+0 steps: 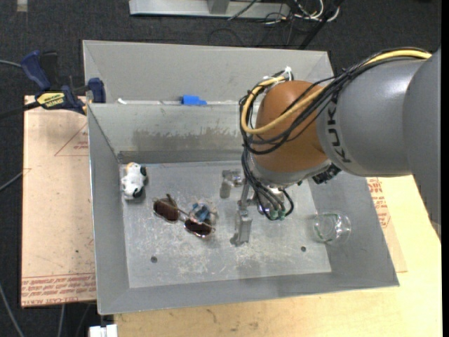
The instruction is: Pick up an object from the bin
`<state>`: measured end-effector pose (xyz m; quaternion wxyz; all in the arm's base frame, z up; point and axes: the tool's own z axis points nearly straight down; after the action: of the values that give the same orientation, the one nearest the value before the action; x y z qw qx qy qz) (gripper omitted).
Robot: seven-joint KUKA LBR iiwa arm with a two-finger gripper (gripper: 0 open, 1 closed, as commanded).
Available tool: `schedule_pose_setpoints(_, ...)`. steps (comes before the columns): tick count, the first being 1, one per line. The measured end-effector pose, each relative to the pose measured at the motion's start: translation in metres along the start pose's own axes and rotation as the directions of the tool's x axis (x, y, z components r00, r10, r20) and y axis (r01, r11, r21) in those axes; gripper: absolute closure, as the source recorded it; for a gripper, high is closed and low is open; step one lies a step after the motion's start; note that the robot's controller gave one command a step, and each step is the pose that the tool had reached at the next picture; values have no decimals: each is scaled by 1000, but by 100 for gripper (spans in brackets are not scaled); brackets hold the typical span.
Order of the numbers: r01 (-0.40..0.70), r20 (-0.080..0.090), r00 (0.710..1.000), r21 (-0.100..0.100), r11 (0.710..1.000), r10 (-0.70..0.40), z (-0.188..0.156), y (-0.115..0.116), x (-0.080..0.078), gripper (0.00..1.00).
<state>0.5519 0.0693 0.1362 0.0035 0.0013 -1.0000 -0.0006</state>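
Grey bin floor is scattered with a white toy at the left, brown sunglasses with a small blue piece at the middle, and a clear cup at the right. The arm is bent down from the right, and the claw is held open and empty, low over the floor just right of the sunglasses.

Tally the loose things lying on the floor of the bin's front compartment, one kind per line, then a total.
White-and-black toy figure: 1
Brown sunglasses: 1
Small blue item lying against the sunglasses, kind unclear: 1
Clear cup: 1
Total: 4
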Motion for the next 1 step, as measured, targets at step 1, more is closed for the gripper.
schedule_pose_setpoints(1, -2, 7, 1000, 0, 1000, 2, -4, 0, -2, 0)
